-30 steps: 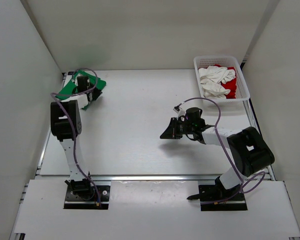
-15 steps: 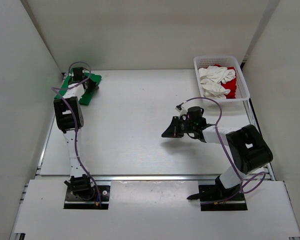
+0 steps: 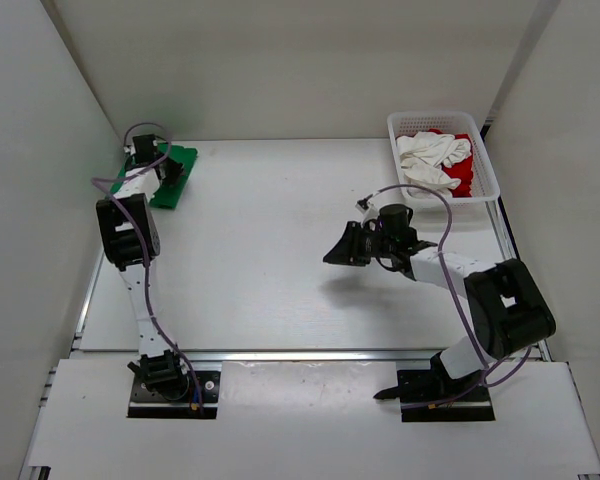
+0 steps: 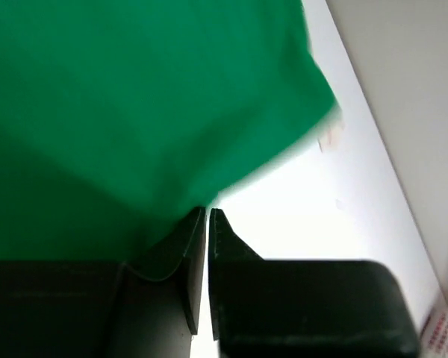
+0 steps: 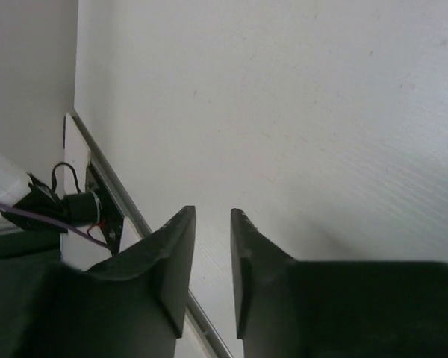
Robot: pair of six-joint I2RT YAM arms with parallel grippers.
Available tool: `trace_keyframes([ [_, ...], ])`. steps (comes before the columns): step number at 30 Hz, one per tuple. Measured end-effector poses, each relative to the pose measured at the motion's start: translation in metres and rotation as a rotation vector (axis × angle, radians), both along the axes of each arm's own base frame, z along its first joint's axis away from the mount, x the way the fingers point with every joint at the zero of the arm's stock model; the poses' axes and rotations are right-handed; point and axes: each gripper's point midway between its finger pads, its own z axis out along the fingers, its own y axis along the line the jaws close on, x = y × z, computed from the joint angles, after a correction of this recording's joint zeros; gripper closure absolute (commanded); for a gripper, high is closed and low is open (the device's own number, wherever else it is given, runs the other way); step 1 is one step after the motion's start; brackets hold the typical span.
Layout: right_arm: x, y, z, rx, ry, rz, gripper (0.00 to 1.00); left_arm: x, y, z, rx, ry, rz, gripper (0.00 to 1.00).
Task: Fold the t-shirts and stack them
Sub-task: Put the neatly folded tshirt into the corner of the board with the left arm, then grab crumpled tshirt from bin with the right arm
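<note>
Where a second ago the green t-shirt [image 4: 134, 97] hung bunched and tilted from the left arm, it now lies as a flat, compact rectangle at the far left corner of the tabletop [image 3: 260, 260], a little farther back than it was. The left gripper [image 4: 207, 215] sits low over the cloth's right edge. Its jaws have parted by a sliver, and no fabric shows in the slit between them, so the shirt looks to have just been let go. That would make this corner the start of the stack, with the first of the three shirts folded and placed. The white t-shirt [image 3: 428, 160] and the red t-shirt [image 3: 464, 180] remain crumpled together in the basket [image 3: 492, 172] at the far right corner, the white one mostly on top, neither yet folded. The right gripper [image 5: 213, 216] hovers over the bare tabletop right of centre, well apart from both basket and stack. Its jaws, pressed together a moment ago, are now spread and hold nothing. That opening probably readies it for a reach into the basket, most likely for the white shirt, which lies uppermost.
</note>
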Motion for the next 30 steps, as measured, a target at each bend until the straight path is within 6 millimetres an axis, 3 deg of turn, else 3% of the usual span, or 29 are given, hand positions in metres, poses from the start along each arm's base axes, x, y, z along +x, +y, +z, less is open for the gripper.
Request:
trace_keyframes([
  [3, 0.019, 0.002, 0.019, -0.013, -0.048, -0.033, 0.58, -0.013, -0.034, 0.021, 0.013, -0.025, -0.052, 0.71],
  [6, 0.046, 0.0, 0.047, -0.028, -0.125, -0.084, 0.55, -0.025, -0.09, 0.069, 0.017, -0.116, -0.138, 0.61],
  [7, 0.055, -0.004, 0.057, -0.034, -0.15, -0.106, 0.57, -0.031, -0.11, 0.089, 0.008, -0.169, -0.169, 0.57],
  [9, 0.081, -0.021, 0.078, -0.062, -0.211, -0.193, 0.74, -0.055, -0.158, 0.133, -0.029, -0.281, -0.248, 0.49],
  [11, 0.111, -0.048, 0.097, -0.109, -0.268, -0.305, 0.86, -0.089, -0.207, 0.172, -0.069, -0.394, -0.34, 0.41],
  [12, 0.126, -0.067, 0.107, -0.139, -0.292, -0.375, 0.94, -0.108, -0.232, 0.185, -0.086, -0.435, -0.391, 0.37],
  [14, 0.152, -0.108, 0.123, -0.195, -0.324, -0.504, 1.0, -0.152, -0.283, 0.198, -0.12, -0.506, -0.506, 0.3],
  [16, 0.177, -0.155, 0.138, -0.247, -0.345, -0.638, 0.99, -0.2, -0.333, 0.185, -0.164, -0.512, -0.638, 0.16],
  [18, 0.196, -0.199, 0.146, -0.296, -0.351, -0.744, 0.85, -0.244, -0.374, 0.157, -0.203, -0.463, -0.767, 0.05],
  [20, 0.211, -0.243, 0.143, -0.371, -0.333, -0.833, 0.72, -0.292, -0.402, 0.115, -0.226, -0.37, -0.878, 0.02],
  [22, 0.222, -0.275, 0.134, -0.449, -0.297, -0.882, 0.58, -0.326, -0.414, 0.086, -0.234, -0.293, -0.955, 0.02],
  [24, 0.235, -0.291, 0.118, -0.529, -0.25, -0.875, 0.57, -0.351, -0.42, 0.071, -0.233, -0.253, -1.009, 0.12],
  [26, 0.246, -0.294, 0.1, -0.598, -0.207, -0.846, 0.54, -0.368, -0.424, 0.065, -0.233, -0.249, -1.05, 0.22],
  [30, 0.234, -0.282, 0.059, -0.759, -0.131, -0.761, 0.4, -0.397, -0.423, 0.061, -0.231, -0.266, -1.116, 0.25],
])
